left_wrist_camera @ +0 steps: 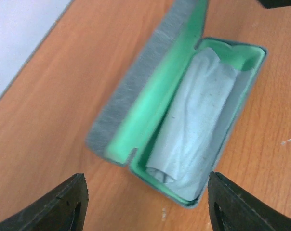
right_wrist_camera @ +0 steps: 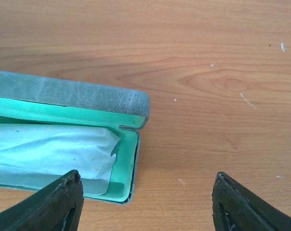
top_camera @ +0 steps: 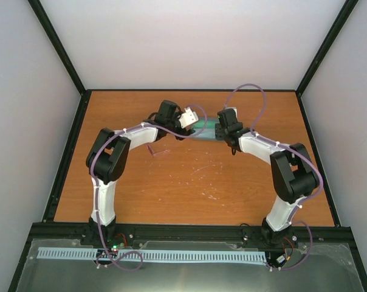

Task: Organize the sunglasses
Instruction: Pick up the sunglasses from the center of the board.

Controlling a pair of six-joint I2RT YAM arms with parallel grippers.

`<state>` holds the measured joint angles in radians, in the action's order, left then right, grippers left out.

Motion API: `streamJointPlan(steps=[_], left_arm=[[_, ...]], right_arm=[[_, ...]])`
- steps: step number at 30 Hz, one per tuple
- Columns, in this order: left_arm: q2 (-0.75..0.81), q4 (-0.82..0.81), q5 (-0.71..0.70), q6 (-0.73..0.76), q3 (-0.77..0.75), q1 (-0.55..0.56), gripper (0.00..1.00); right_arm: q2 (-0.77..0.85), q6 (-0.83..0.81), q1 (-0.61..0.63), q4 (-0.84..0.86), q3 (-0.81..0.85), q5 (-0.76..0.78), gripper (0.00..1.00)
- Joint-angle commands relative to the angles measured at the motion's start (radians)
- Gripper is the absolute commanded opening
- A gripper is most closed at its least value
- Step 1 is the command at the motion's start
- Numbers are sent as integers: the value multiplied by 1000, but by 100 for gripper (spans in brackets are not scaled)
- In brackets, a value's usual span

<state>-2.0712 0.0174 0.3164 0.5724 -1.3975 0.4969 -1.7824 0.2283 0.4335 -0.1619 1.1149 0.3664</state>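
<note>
The grey-blue case [top_camera: 205, 130] lies open at the far middle of the table, between my two grippers. In the left wrist view its green-lined tray [left_wrist_camera: 242, 57] holds the pale blue cloth [left_wrist_camera: 198, 120], with the lid [left_wrist_camera: 136, 96] laid open beside it. The right wrist view shows the case's end [right_wrist_camera: 128, 159] with the cloth [right_wrist_camera: 49, 149] inside. My left gripper [left_wrist_camera: 145, 178] is open and empty above the case's near end. My right gripper [right_wrist_camera: 146, 174] is open and empty beside the case's other end. The sunglasses [top_camera: 157, 150], thin and pinkish, lie on the table under the left forearm.
The wooden table [top_camera: 189, 194] is bounded by a black frame and pale walls. The left arm's elbow [top_camera: 107, 155] and the right arm's elbow [top_camera: 293, 173] stand over the table's sides.
</note>
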Motion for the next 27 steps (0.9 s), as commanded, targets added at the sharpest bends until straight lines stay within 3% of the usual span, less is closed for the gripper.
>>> streamJointPlan(steps=[1,5,11,16,22,27], left_arm=[[94,24,18,-45,-20,-64,69],[148,194,160,47,-36,-201,69],[212,468,194,616,-21,-366,69],[194,743,110,1040,-110,-394,68],[252,537,-81,1427,90,-393,67],[180,558,-129,1517,17,-391,65]], right_arm=[[99,29,10,22,-40,-60,70],[136,1,31,6,-26,-241,59],[107,-37,83,-19,5,-328,57],[81,-40,96,-4,5,-364,57],[67,-41,103,13,8,-371,59],[65,-51,103,16,13,-370,59]])
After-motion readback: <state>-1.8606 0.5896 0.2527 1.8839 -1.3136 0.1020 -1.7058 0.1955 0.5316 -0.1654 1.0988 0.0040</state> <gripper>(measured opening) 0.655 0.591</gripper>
